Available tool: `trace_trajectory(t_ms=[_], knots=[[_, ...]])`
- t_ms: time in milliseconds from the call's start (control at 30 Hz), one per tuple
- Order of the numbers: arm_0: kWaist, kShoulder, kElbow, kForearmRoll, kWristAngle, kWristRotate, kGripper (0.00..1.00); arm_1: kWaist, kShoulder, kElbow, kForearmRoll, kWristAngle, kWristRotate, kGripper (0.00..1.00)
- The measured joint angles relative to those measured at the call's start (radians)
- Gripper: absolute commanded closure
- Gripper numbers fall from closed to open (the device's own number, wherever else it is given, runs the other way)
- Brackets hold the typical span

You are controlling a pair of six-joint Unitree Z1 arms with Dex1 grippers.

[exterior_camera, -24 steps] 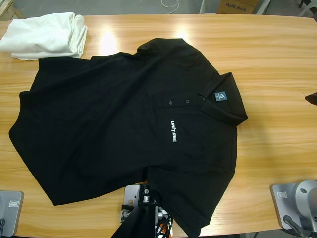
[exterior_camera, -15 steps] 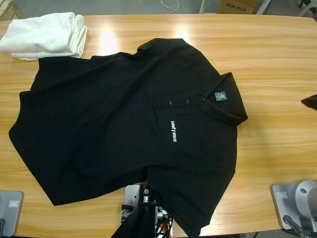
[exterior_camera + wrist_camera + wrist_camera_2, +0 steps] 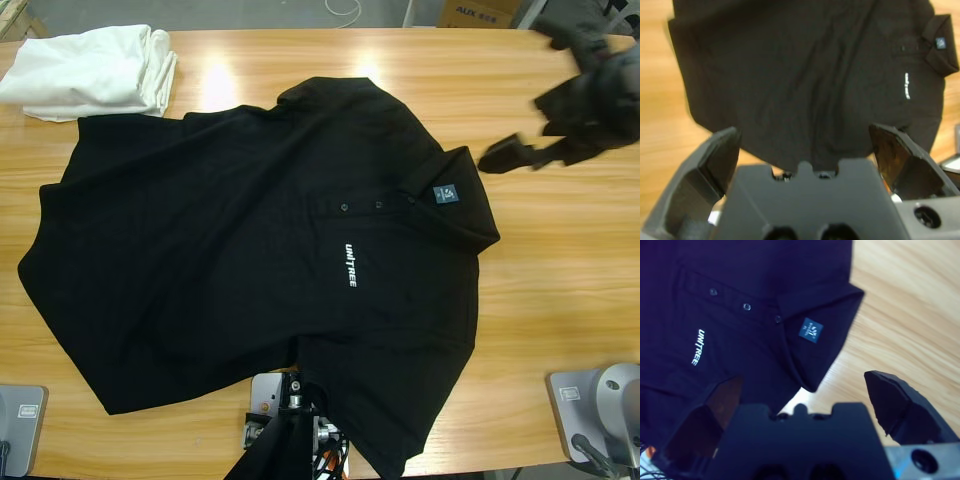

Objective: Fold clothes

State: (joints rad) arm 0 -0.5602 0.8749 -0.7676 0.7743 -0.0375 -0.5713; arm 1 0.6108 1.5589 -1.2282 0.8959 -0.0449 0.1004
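Right gripper [image 3: 515, 155] has swung in beside polo shirt [image 3: 250, 250] collar, apparently agape.

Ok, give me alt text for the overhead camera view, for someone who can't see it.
A black polo shirt lies spread flat, collar toward the right, on a wooden table. A black gripper reaches in from the upper right, near the collar but not touching it. A folded white cloth sits at the upper left.

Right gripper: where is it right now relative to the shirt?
In the high view the right gripper comes in from the upper right corner, jaws open, over bare table just beside the polo shirt's collar.
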Motion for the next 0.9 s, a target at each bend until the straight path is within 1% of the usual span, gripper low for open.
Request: trace_trajectory(t_ms=[67,167,267,333,500,700,800,900], knots=[[-0.061,0.018,0.012,0.004,0.051,-0.088,0.000,0.031,0.063,-0.001,-0.014,0.000,0.015,0.004],[-0.124,0.083,0.015,0.004,0.088,-0.185,0.000,0.069,0.140,-0.014,-0.032,0.008,0.069,0.000],[-0.205,0.178,0.015,0.004,0.121,-0.276,0.000,0.081,0.205,-0.047,-0.035,0.016,0.141,0.000],[-0.239,0.214,0.015,0.003,0.138,-0.327,0.000,0.082,0.254,-0.051,-0.035,0.018,0.186,0.002],[-0.260,0.224,0.016,-0.001,0.153,-0.365,0.000,0.082,0.380,-0.053,-0.062,0.018,0.219,0.004],[-0.261,0.223,0.016,-0.002,0.155,-0.366,0.000,0.080,0.469,-0.075,-0.111,0.025,0.240,0.004],[-0.261,0.223,0.014,-0.006,0.155,-0.366,0.000,0.051,0.487,-0.081,-0.122,0.025,0.245,0.004],[-0.261,0.223,0.011,-0.011,0.155,-0.366,0.000,-0.011,0.491,-0.088,-0.128,0.005,0.245,0.004]])
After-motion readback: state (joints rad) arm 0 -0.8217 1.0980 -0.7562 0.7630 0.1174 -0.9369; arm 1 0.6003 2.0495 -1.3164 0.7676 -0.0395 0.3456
